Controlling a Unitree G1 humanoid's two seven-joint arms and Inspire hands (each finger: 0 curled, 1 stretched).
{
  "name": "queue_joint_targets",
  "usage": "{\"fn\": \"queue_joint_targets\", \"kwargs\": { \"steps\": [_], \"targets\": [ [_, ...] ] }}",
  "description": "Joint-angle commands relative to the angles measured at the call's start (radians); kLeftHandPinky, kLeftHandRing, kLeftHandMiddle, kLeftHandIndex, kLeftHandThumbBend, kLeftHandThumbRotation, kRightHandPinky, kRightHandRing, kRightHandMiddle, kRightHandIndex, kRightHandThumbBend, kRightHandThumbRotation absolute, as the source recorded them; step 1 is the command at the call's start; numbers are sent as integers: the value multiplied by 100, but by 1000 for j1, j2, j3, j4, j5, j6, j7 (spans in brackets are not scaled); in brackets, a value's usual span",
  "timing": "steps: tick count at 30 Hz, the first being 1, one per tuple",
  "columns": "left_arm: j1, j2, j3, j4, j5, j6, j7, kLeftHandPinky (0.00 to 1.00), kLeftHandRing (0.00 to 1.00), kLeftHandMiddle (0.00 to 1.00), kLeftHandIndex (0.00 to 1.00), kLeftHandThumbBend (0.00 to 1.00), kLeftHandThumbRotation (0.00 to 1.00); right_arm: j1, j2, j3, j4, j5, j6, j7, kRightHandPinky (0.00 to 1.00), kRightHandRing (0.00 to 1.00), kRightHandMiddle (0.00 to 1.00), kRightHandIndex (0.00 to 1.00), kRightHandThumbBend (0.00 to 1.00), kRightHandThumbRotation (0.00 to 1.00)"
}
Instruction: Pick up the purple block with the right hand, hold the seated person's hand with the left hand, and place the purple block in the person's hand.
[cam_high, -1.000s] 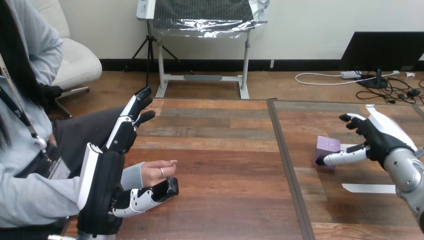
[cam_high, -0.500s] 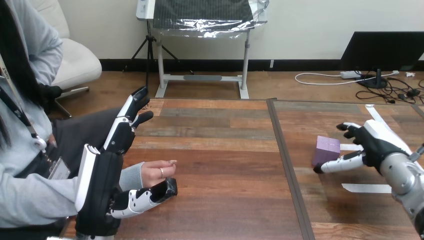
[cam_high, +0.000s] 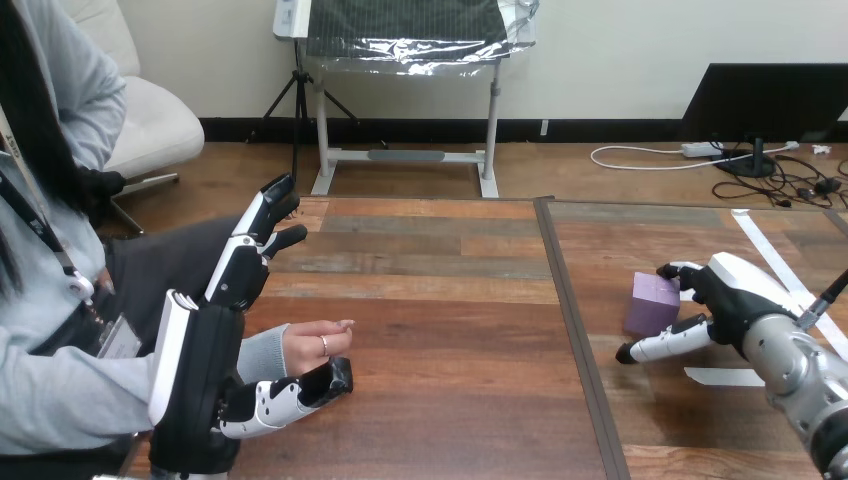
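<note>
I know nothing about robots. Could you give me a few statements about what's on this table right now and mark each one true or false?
1. The person's hand is held out at the table's left side. True.
2. The purple block lies in the person's hand. False: it stands on the table, right beside the robot's right hand.
3. The left hand has its fingers stretched out straight. True.
4. The right hand rests on the person's hand. False: the right hand is at the other side of the table, by the block. It is the left hand that is next to the person's hand.
</note>
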Motion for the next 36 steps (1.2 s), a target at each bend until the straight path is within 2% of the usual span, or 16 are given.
{"fn": "queue_joint_targets", "kwargs": {
  "steps": [1,4,7,10,12,16,19,21,25,30,36],
  "targets": [
    [-19,-2,3,-45,-4,-15,-2,82,92,95,92,100,71,-71,12,0,7,1,24,-4,80,89,91,92,100,27],
    [-18,-3,2,-46,-4,-15,-2,83,92,95,92,100,71,-67,16,9,9,-9,32,-11,78,87,90,91,99,26],
    [-14,-5,3,-51,0,-13,-1,83,92,95,92,100,71,-63,23,7,10,-8,44,-15,63,71,73,91,100,26],
    [-12,-6,2,-54,0,-13,-1,84,92,95,92,100,71,-58,28,11,12,-12,51,-27,53,61,65,90,100,25],
    [-12,-5,-1,-52,-4,-15,-3,84,93,95,92,100,71,-54,31,13,14,-15,53,-35,43,50,56,88,100,23],
    [-8,-8,-3,-60,-6,-8,-3,84,93,95,92,100,71,-46,40,21,14,-26,51,-78,33,39,47,85,100,21],
    [-5,-12,1,-64,-1,-7,-1,84,92,94,92,100,71,-40,45,21,16,-30,48,-95,33,40,47,82,99,18],
    [-4,-14,2,-66,0,-6,1,84,92,94,91,100,72,-38,47,20,16,-30,46,-100,41,49,55,78,98,13],
    [-4,-16,1,-60,0,-10,1,84,92,94,91,100,72,-33,49,20,15,-30,30,-113,47,55,62,74,96,8],
    [0,-22,6,-64,8,-8,3,85,92,93,91,100,72,-28,49,20,14,-31,10,-137,54,59,63,66,93,2],
    [8,-27,9,-73,10,-1,5,85,92,93,91,100,73,-27,51,13,15,-25,7,-155,55,59,62,59,91,0]
  ]
}}
